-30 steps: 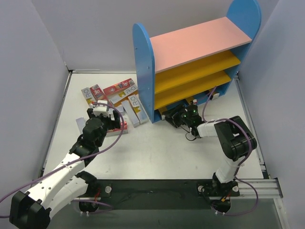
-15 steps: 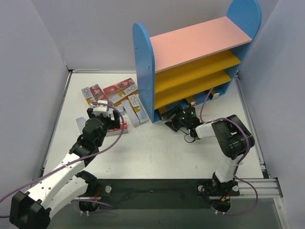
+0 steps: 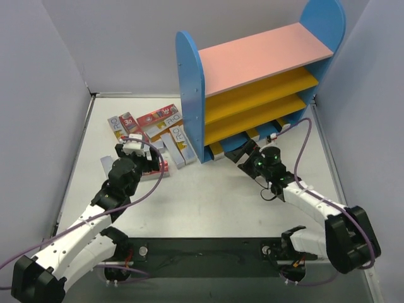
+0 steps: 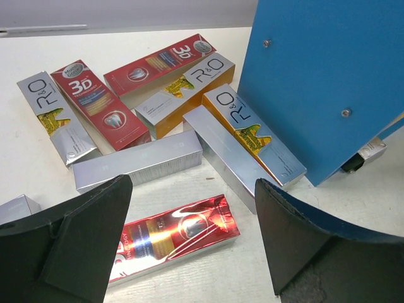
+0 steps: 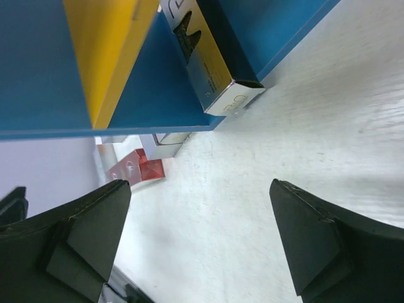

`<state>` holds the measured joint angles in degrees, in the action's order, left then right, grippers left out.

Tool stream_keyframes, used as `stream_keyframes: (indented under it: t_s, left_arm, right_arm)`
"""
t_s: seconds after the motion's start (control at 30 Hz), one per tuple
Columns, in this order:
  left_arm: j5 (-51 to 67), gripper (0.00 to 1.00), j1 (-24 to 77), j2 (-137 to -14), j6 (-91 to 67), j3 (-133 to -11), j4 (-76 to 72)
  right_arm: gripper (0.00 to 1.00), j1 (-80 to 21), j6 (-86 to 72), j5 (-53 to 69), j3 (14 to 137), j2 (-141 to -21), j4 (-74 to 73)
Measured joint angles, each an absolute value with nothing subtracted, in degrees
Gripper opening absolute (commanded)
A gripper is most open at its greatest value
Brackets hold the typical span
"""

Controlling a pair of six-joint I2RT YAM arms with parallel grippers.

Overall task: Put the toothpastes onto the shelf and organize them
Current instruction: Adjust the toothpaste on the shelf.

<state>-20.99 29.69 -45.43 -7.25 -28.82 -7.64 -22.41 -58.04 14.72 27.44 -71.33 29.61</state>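
Left wrist: three red toothpastes (image 4: 173, 237), one shelf (image 4: 328, 82)

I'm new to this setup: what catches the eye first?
A blue shelf with a pink top and yellow boards stands at the far right. Silver and red toothpaste boxes lie jumbled beside it, beneath the open left pincer. The open right pincer faces the shelf's bottom level.

Gripper (image 4: 191, 184) spread over red toothpaste box (image 4: 170, 233), blue shelf panel (image 4: 322, 76) right
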Motion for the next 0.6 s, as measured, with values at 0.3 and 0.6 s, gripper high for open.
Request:
stream_keyframes:
  t_s: [0.3, 0.6]
  left_arm:
    - [-20.91, 0.91, 30.63, -45.91, -8.73, -28.82, -7.55]
    - [-22.09, 0.96, 27.38, -51.70, -18.74, -36.14, 7.68]
  right_arm:
    - [1.00, -21.78, -41.85, 3.60, 29.54, -46.06, 0.27]
    - [1.00, -21.06, -34.00, 2.37, 30.55, -39.22, -12.91]
